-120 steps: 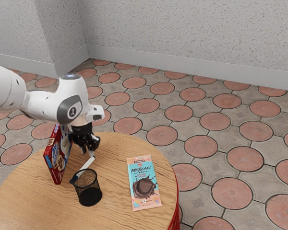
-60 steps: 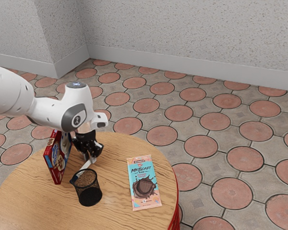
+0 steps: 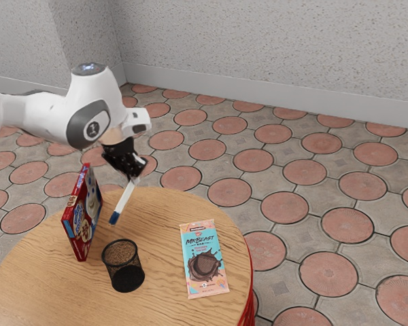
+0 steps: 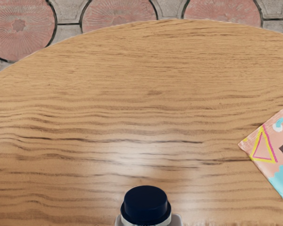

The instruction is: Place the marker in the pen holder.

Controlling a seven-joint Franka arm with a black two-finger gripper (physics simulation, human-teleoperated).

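Observation:
My gripper (image 3: 134,179) is raised above the table in the exterior view, shut on the upper end of the white marker (image 3: 125,199). The marker hangs at a tilt, its blue end down and toward the exterior view's left, in the air and apart from the pen holder. In the wrist view the dark blue end of the marker (image 4: 145,205) shows large under the hand. The black mesh pen holder (image 3: 124,266) stands upright on the table, nearer the camera than the marker.
A red snack box (image 3: 83,217) stands upright at the exterior view's left of the marker. A chocolate bar packet (image 3: 204,260) lies flat at the exterior view's right of the pen holder, on the round wooden table (image 3: 170,210); its corner (image 4: 273,150) is also in the wrist view.
My hand has risen from near the tabletop, lifting the marker with it. The marker's blue end has moved up and away from beside the pen holder, which stays where it was.

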